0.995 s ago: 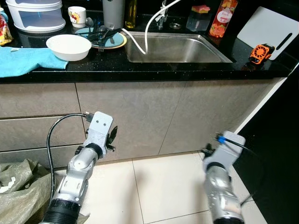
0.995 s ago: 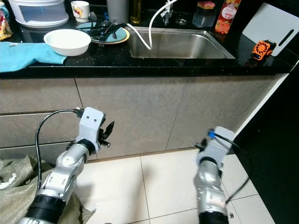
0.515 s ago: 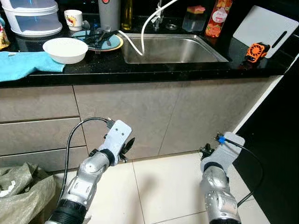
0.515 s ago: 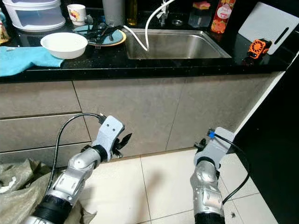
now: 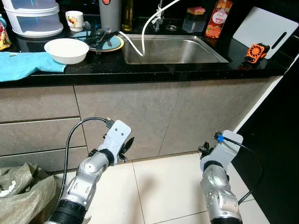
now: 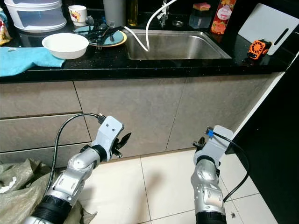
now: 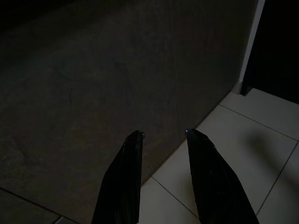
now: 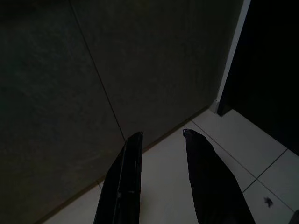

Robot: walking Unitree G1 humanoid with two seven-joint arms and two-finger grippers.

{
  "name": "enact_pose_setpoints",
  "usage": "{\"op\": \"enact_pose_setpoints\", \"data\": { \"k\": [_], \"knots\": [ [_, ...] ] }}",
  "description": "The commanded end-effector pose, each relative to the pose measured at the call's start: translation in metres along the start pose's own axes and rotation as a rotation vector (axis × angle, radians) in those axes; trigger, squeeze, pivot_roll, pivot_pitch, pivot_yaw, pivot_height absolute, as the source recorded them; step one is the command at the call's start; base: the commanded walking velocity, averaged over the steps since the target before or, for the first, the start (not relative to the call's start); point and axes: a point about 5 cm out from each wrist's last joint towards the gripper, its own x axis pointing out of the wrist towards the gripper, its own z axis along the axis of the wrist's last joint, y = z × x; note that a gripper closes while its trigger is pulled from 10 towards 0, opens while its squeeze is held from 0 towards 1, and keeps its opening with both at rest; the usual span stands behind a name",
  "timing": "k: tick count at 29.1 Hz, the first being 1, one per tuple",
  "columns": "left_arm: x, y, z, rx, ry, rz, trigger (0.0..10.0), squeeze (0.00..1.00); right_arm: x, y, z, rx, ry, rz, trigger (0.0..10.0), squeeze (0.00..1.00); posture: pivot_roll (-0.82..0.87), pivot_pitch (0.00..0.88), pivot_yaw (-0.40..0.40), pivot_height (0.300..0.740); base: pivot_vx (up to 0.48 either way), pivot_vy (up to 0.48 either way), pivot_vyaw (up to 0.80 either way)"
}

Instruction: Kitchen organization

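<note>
On the black counter stand a white bowl (image 5: 66,49), a blue plate with dark cutlery (image 5: 103,39), a mug (image 5: 74,19) and a steel sink (image 5: 170,49). Both arms hang low in front of the grey cabinet fronts (image 5: 135,116), well below the counter. My left gripper (image 7: 163,134) is open and empty, its black fingers pointing at the cabinet base and the floor tiles. My right gripper (image 8: 162,133) is likewise open and empty, aimed at the cabinet's lower corner. In the left eye view the left gripper (image 5: 127,147) sits near the drawers.
A blue cloth (image 5: 25,64) lies on the counter's left, stacked white containers (image 5: 32,18) behind it. A red bottle (image 5: 217,18), a white cutting board (image 5: 265,27) and an orange gadget (image 5: 255,51) stand right of the sink. A crumpled sack (image 5: 23,191) lies on the floor left.
The camera tipped slightly, so the counter shifted a little in view. The left arm swung lower and rightward a second ago and has held since. Both grippers stay open.
</note>
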Motion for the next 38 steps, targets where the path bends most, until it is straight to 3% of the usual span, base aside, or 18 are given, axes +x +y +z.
{"op": "enact_pose_setpoints", "data": {
  "k": [1, 6, 8, 11, 15, 24, 38],
  "knots": [
    [0.0, -0.001, -0.004, -0.017, 0.012, 0.009, 10.0, 0.0, 0.001, -0.002, -0.003, -0.009, 0.022, 0.0, 10.0, 0.0, 0.24, 0.0, -0.091, 0.74, 0.0, 0.0, 0.0],
    [0.001, -0.005, -0.004, 0.006, 0.012, -0.008, 10.0, 0.0, 0.0, 0.005, -0.004, -0.009, 0.028, 0.026, 10.0, 0.0, 0.24, 0.0, -0.099, 0.74, 0.0, 0.0, 0.0],
    [0.002, -0.003, -0.003, -0.026, 0.008, 0.009, 10.0, 0.0, 0.001, 0.009, -0.003, -0.009, 0.023, 0.046, 10.0, 0.0, 0.24, 0.0, -0.101, 0.74, 0.0, 0.0, 0.0],
    [0.002, -0.005, -0.005, 0.006, 0.011, -0.004, 10.0, 0.0, 0.001, 0.01, -0.002, -0.01, 0.022, 0.05, 10.0, 0.0, 0.24, 0.0, -0.103, 0.74, 0.0, 0.0, 0.0],
    [0.001, -0.002, -0.004, -0.032, 0.008, 0.023, 10.0, 0.0, 0.002, 0.01, -0.001, -0.01, 0.018, 0.055, 10.0, 0.0, 0.25, 0.0, -0.104, 0.74, 0.0, 0.0, 0.0],
    [0.0, -0.004, -0.007, 0.011, 0.017, 0.002, 10.0, 0.0, 0.003, 0.013, -0.001, -0.009, 0.015, 0.07, 10.0, 0.0, 0.24, 0.0, -0.103, 0.74, 0.0, 0.0, 0.0],
    [0.001, -0.002, -0.006, -0.01, 0.015, 0.015, 10.0, 0.0, 0.001, 0.014, -0.003, -0.004, 0.023, 0.071, 10.0, 0.0, 0.24, 0.0, -0.097, 0.74, 0.0, 0.0, 0.0]
  ]
}}
